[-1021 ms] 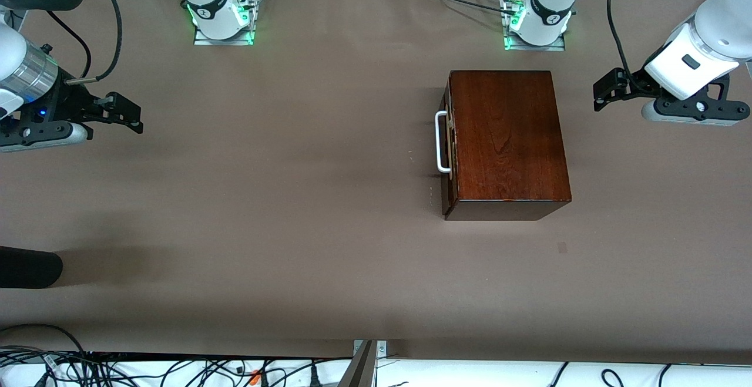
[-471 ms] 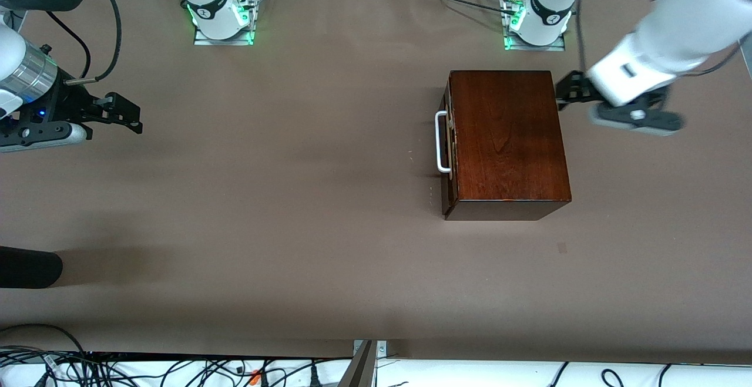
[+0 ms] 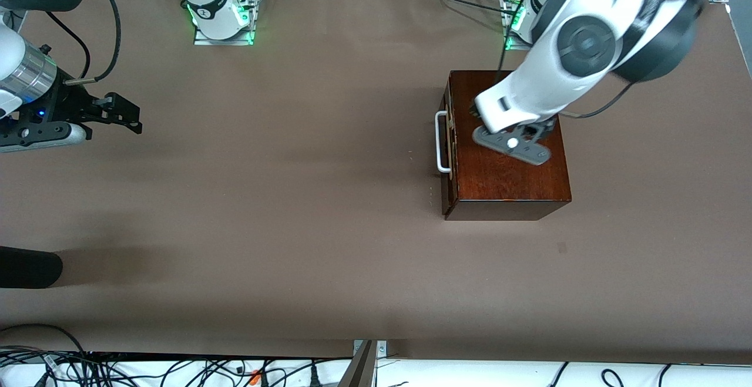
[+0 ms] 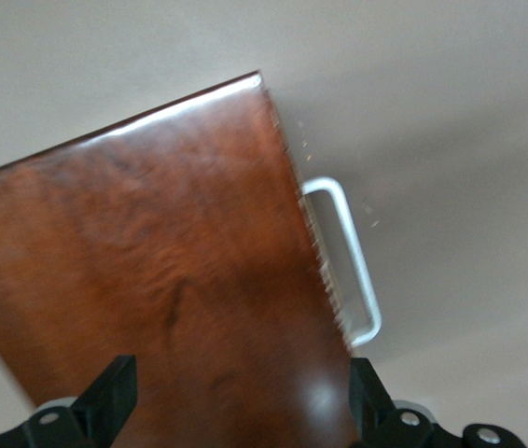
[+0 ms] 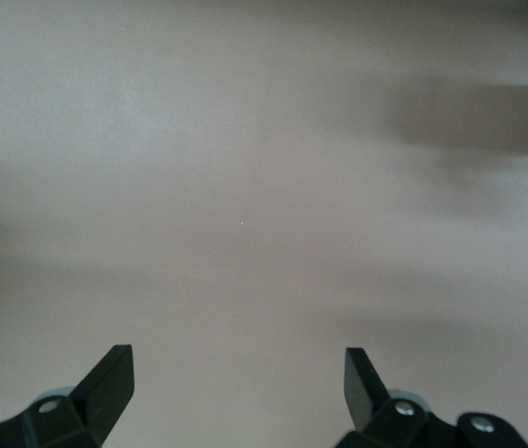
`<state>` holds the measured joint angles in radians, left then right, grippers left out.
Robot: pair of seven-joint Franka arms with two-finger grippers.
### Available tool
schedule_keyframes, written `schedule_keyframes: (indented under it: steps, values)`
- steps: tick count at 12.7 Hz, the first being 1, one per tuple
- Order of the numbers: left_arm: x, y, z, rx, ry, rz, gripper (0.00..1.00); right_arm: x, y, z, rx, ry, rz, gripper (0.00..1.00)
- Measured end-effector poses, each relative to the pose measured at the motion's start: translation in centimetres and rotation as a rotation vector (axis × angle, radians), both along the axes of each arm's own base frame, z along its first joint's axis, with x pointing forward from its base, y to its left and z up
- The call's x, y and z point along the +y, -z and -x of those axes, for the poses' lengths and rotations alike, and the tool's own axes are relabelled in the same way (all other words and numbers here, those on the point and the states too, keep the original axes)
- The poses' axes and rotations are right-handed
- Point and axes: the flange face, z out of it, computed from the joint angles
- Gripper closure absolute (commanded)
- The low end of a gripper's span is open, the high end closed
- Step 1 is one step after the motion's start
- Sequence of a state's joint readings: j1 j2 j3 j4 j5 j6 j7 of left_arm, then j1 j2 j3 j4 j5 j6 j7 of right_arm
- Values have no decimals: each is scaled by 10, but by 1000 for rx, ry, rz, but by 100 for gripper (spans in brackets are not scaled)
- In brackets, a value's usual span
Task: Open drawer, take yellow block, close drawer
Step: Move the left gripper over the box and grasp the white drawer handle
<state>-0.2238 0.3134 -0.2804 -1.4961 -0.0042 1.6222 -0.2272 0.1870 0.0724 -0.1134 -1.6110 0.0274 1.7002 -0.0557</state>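
Fingers (image 4: pixel 107 397) of the left gripper (image 4: pixel 236 401) are held spread above the top of the glossy dark-wood box (image 3: pixel 506 140), whose drawer (image 3: pixel 449 146) is seen shut, its white U-shaped handle (image 3: pixel 440 142) facing the right arm's end of the desk (image 3: pixel 294 211). The right gripper (image 5: pixel 238 387) waits over bare desk with its fingers likewise spread, and the yellow block is not visible.
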Motion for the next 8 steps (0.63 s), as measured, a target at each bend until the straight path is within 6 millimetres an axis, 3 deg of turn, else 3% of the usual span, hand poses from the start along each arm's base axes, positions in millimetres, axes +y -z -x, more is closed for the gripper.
schedule_keyframes:
  steps: [3,8]
  values:
    - [-54,27,18,12,-173,-53,0,0,0,0,0,0,0,0]
    - [-122,83,44,-68,-215,-185,0,0,0,0,0,0,0,0]
